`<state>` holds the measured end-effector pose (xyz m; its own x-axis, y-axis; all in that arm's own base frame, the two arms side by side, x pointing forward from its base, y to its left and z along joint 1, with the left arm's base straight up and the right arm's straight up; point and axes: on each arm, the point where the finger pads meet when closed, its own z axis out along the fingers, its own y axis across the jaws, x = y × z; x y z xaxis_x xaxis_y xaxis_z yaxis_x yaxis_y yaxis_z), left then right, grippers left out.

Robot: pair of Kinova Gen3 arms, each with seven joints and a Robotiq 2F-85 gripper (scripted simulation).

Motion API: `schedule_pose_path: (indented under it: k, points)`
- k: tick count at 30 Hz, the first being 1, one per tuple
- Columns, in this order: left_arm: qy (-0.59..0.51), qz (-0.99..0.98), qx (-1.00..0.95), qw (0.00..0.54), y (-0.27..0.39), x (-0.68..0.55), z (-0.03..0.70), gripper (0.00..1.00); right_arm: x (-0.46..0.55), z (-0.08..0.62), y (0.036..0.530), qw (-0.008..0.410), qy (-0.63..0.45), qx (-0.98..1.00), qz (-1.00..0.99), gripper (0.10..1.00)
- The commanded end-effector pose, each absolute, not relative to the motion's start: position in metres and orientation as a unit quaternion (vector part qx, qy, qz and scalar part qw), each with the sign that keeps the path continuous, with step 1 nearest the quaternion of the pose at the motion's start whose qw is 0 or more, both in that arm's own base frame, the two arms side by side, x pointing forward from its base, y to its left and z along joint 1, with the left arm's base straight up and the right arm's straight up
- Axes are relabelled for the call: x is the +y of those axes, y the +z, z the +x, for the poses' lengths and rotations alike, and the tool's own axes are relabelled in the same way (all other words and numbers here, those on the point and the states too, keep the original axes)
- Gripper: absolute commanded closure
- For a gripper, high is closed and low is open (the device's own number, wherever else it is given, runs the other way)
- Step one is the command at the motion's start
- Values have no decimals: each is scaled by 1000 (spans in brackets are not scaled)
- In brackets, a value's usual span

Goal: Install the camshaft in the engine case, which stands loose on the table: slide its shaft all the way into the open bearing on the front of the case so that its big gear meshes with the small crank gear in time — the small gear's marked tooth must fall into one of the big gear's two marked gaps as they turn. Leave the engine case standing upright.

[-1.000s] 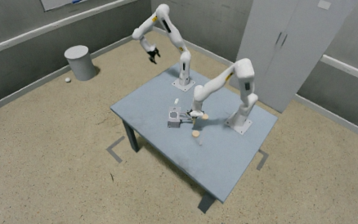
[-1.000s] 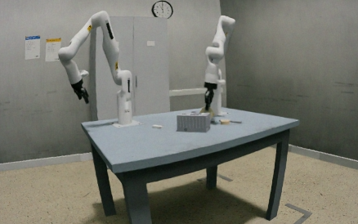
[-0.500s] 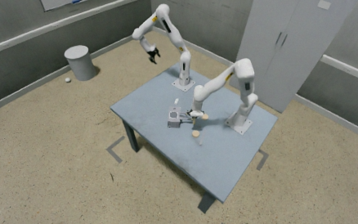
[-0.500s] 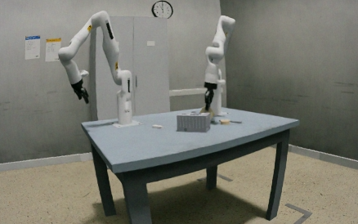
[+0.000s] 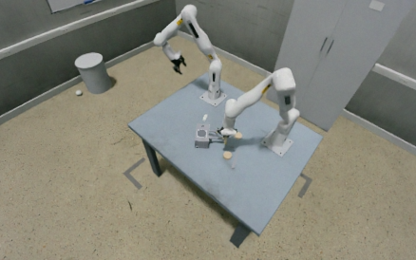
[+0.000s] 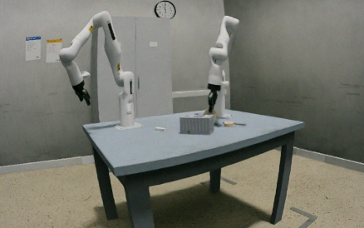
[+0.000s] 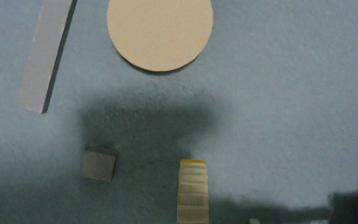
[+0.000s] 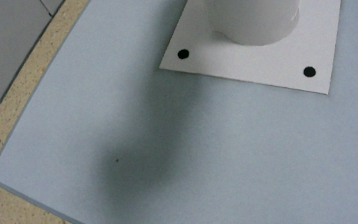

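On the blue-grey table [image 5: 177,123] [image 6: 146,146] [image 7: 290,100] [image 8: 260,150], the engine case [image 5: 202,138] [image 6: 196,125] is standing upright, and the left gripper [image 5: 225,136] [image 6: 211,109] is right down next to it with its fingers nearly closed on the camshaft's big tan gear [image 5: 226,140] [image 6: 207,112] [image 7: 193,192]. From the left wrist you're looking at that gear edge-on, teeth and all, with a yellow strip across the end. The top view has some grey rods [image 5: 217,139] between the case and those fingers, but it's too small to tell if the shaft is in the bearing, and I can't make out the marked tooth or the gaps either. Under the left wrist there's a flat tan disc [image 5: 227,155] [image 6: 228,124] [image 7: 160,32], with a grey bar [image 5: 234,163] [image 6: 240,124] [image 7: 46,55] near it and a little grey block [image 7: 99,164] lying apart from both. Another tan round piece [image 5: 238,136] shows beside the left gripper from above. A small white piece [image 5: 205,117] [image 6: 159,129] lies near the case. Meanwhile the right gripper [image 5: 181,69] [image 6: 85,102] hangs well away from the case, fingers wide open with nothing in them.
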<state>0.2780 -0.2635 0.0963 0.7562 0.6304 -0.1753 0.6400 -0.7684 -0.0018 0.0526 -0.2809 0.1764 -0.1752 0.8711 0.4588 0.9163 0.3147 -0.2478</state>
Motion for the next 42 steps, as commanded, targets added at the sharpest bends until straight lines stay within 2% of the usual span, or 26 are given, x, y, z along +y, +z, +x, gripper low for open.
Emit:
schedule_pose_path:
  k: [1,42]
  points:
    - [-82,937,339,30,97,-264,278,831,-281,53,177,267,-42,-766,-584,99]
    - [-82,937,339,30,97,-274,287,831,-281,53,177,267,-42,-766,-584,99]
